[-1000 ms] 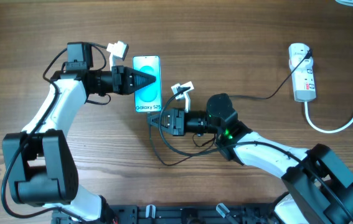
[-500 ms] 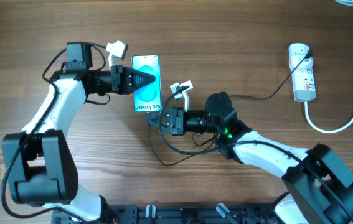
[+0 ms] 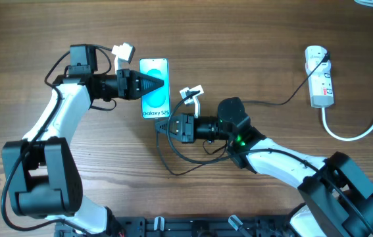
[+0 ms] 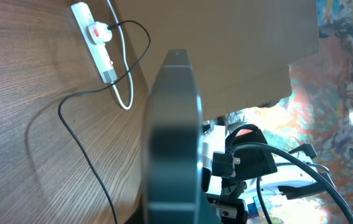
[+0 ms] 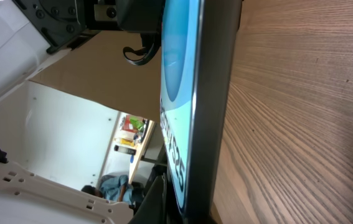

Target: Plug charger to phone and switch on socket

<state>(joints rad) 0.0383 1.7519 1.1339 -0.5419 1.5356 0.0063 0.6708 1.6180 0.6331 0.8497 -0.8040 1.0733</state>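
The phone (image 3: 154,92) lies screen-up and level, its light blue screen showing "Galaxy" text. My left gripper (image 3: 160,84) reaches in from the left and is shut on the phone, which fills the left wrist view edge-on (image 4: 174,137). My right gripper (image 3: 162,125) is shut on the charger and sits just below the phone's bottom edge (image 5: 208,106). The plug tip is hidden. The charger's thin black cable (image 3: 173,160) loops back toward the white socket (image 3: 320,76) at the far right. The socket also shows in the left wrist view (image 4: 95,38).
A thick white cord (image 3: 364,128) curves from the socket toward the right edge of the table (image 3: 272,39). The black cable (image 4: 83,152) trails across the wood between the arms and the socket. Black frame parts line the near edge.
The right gripper has stayed still just below the phone's bottom edge. The left arm and the phone have stayed still.
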